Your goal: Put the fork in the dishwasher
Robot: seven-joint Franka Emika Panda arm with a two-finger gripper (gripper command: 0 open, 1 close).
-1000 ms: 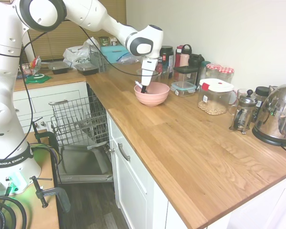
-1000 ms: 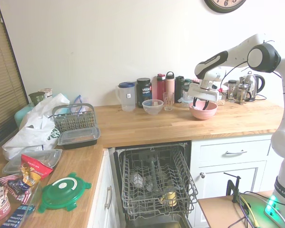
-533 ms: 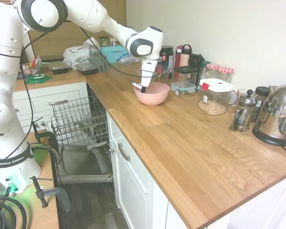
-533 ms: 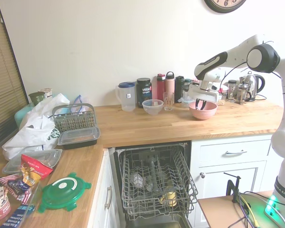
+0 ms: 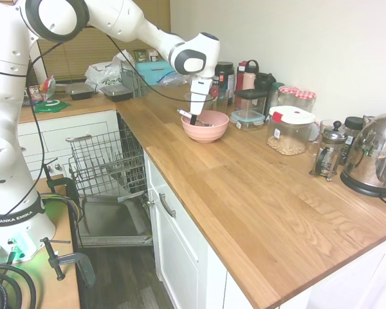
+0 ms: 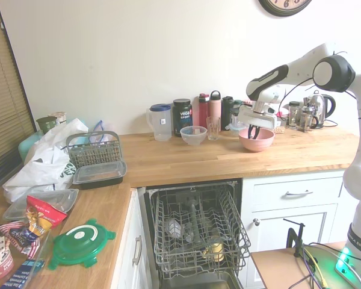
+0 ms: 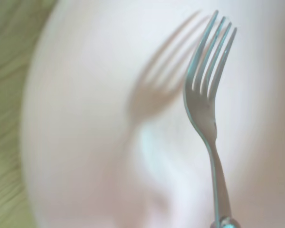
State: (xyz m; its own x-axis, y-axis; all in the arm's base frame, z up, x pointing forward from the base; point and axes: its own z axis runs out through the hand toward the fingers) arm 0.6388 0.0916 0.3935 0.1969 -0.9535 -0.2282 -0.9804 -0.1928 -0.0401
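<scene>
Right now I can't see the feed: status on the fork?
Gripper shut on fork, above pink bowl. Dishwasher open, rack out. Nothing blocking.

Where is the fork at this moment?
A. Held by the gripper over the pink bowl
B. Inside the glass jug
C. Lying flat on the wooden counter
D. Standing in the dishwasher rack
A: the gripper is shut on the fork at the near rim of the pink bowl; the wrist view shows its tines over the bowl's interior.

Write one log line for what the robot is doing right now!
gripper: shut on fork | fork: above pink bowl | dishwasher: open | phase: fork not yet racked
</scene>
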